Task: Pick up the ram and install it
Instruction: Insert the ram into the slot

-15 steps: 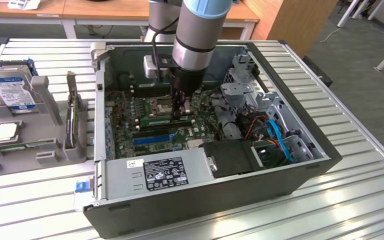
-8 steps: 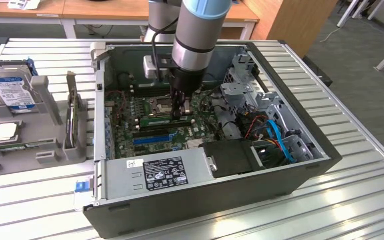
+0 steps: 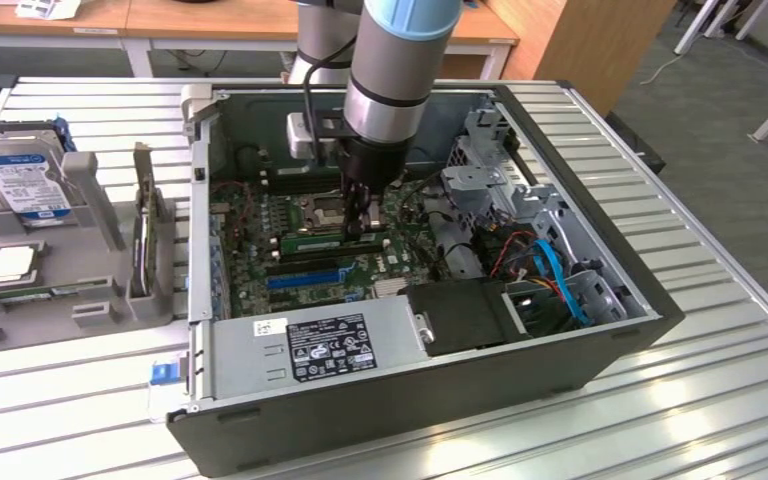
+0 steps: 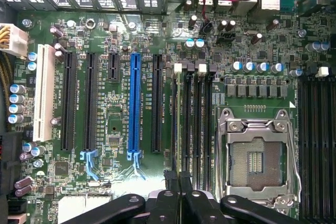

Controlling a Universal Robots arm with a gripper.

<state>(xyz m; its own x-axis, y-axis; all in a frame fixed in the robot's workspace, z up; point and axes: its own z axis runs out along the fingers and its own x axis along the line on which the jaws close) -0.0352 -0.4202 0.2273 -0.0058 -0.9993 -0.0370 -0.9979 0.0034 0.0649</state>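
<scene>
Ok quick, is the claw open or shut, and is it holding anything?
Gripper: shut, tip right by the ram; can't tell if it's pinching it.

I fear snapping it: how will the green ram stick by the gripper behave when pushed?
The ram is a thin, narrow board, so probably stiff yet breakable if bent sideways. It looks small beside the motherboard, so likely light. Flat-sided, it shouldn't roll.
</scene>
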